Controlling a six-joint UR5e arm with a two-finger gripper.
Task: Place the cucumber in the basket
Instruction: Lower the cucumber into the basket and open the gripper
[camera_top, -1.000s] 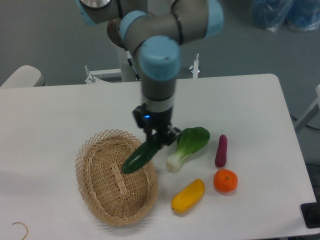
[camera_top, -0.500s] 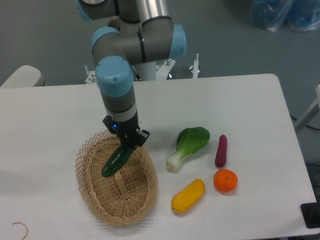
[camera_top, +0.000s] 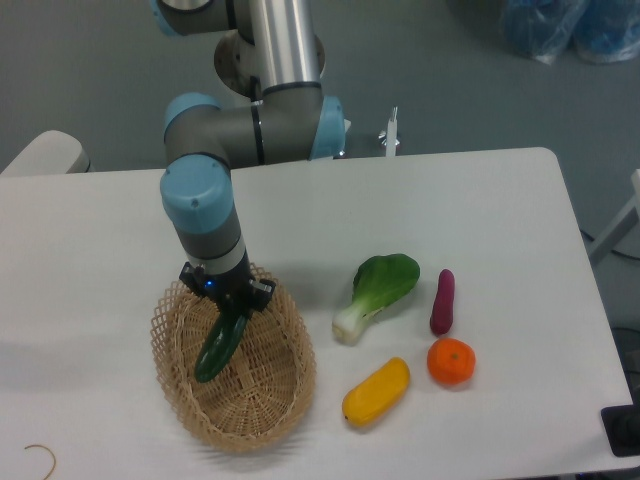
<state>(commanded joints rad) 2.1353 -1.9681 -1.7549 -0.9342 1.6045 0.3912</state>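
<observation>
My jaws grip the cucumber by its upper end; it hangs tilted inside the wicker basket, lower tip toward 7 o'clock, near the floor. Recommended: lower until it rests, then release, clear of the rim. Count, near to far: one yellow vegetable, one orange, one basket, one cucumber, one purple vegetable, one bok choy.

a white table with rounded corners fills most of the view. grey floor lies beyond it toward 12 o'clock. blue plastic bags sit at 1 o'clock; a pale rounded seat shows at 9 o'clock.
</observation>
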